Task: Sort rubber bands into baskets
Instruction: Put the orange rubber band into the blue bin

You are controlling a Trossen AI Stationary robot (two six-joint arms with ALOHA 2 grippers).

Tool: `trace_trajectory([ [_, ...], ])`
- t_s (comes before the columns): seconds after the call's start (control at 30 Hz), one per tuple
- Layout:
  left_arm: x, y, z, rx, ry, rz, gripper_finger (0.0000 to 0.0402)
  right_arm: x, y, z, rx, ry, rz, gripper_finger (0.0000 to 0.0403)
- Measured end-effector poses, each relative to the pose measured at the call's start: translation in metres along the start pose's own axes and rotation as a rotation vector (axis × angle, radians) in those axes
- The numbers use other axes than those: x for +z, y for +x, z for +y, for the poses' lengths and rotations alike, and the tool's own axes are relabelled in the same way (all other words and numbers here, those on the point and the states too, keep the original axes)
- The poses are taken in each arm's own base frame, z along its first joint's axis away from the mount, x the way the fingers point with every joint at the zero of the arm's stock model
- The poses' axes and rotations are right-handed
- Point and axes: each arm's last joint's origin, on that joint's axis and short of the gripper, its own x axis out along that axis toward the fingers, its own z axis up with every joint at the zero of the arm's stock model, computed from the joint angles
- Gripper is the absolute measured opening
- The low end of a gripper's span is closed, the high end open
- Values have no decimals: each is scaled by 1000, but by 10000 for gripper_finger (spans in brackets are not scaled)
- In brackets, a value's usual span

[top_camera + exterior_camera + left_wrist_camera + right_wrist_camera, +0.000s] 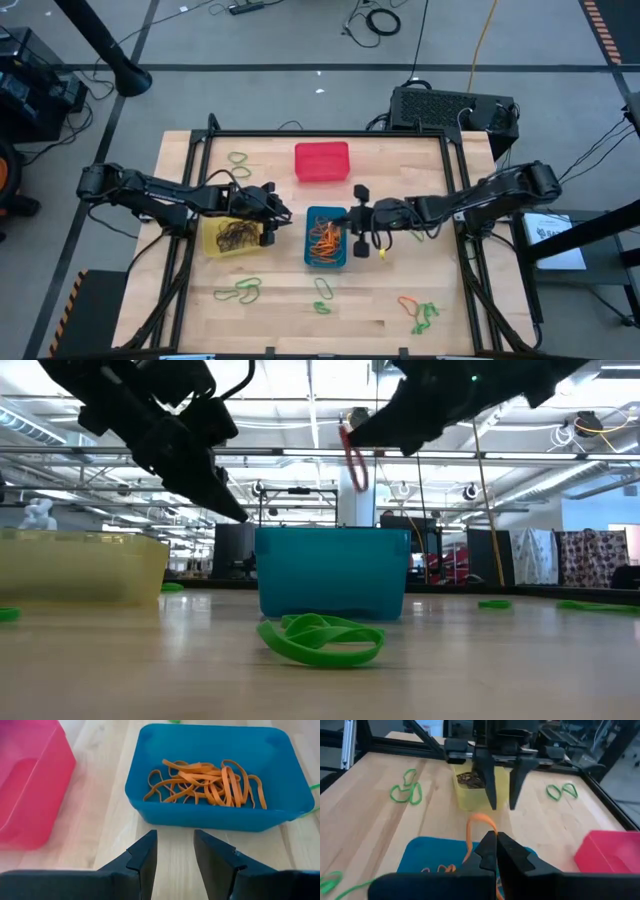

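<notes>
The right pincer (pixel 496 851), clamped on a limp, featherlight orange band (pixel 479 827), hangs over the blue basket (pixel 326 262); the left pincer (pixel 175 855), at its 9 o'clock, stands apart, empty.

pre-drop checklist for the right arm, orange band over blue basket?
1. Right gripper shut on orange band: ok.
2. Gripper above blue basket, per high view: ok.
3. Band hangs free above the basket rim, per low view: ok.
4. Basket holds only orange bands: ok.
5. Left gripper open, empty, beside the basket, not over it: ok.
6. Band clear of the finger pads on release: cannot tell.
</notes>
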Motion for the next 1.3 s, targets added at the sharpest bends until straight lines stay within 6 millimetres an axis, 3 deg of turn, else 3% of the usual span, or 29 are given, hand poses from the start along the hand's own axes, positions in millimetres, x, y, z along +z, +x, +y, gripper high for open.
trace_trajectory([
  [0.17, 1, 0, 0, 0, -1, -7, 137, -9, 17, 4, -1, -43, -18, 1],
  [0.37, 2, 0, 0, -1, -1, -18, 137, -17, 23, 4, -9, -61, 22, 10],
  [0.83, 5, 0, 0, -5, -1, -50, 137, -20, 23, 3, -8, -71, 58, 90],
  [1.03, 5, 0, 0, -5, 10, -50, 137, -20, 21, 8, 75, 19, 309, 128],
  [1.3, 13, -1, 0, -13, 95, -133, 137, -10, 0, 38, 357, 364, 669, 141],
])
